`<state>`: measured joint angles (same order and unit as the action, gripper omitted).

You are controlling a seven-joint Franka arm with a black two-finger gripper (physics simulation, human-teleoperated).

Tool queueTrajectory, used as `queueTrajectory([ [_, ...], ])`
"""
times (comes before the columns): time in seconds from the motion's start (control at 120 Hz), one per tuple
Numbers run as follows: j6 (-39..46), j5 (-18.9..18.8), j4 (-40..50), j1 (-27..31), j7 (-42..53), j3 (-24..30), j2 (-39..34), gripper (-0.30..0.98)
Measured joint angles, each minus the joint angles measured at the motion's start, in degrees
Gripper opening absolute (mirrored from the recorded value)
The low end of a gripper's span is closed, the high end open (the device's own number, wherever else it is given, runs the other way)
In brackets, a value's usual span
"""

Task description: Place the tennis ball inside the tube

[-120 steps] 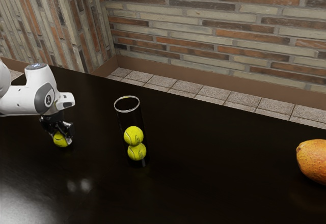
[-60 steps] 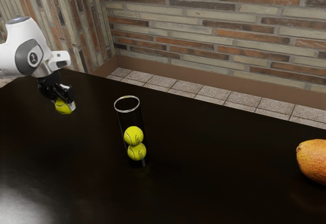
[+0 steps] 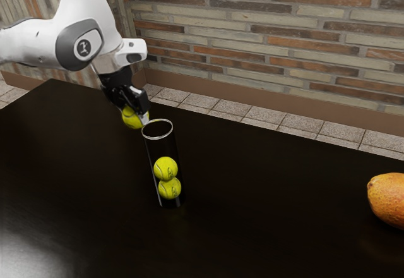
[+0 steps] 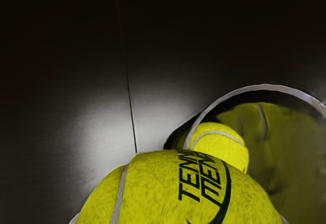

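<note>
Well, the fingers (image 3: 141, 103) pinch the ball (image 3: 130, 119) left of the tube (image 3: 161, 147); coming in low could topple it.

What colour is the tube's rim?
Silvery grey; the tube's rim shows best in the wrist view.

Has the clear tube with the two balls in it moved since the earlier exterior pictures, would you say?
No; the tube stands where it did, judged against the mango.
</note>
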<state>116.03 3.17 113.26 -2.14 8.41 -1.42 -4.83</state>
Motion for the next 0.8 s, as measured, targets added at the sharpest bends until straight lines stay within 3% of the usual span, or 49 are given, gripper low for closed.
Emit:
queueTrajectory([
  [0.283,-0.9,-2.1,-3.3,-3.5,-4.2,0.7,1.9,0.24],
  [0.533,-1.4,-1.4,-5.0,-5.3,-5.8,0.5,3.7,0.52],
  [0.717,-2.8,-1.0,-5.1,-5.7,-6.4,0.2,3.0,0.62],
  [0.8,-7.0,-1.0,-10.6,-5.4,-6.6,0.2,2.6,0.64],
])
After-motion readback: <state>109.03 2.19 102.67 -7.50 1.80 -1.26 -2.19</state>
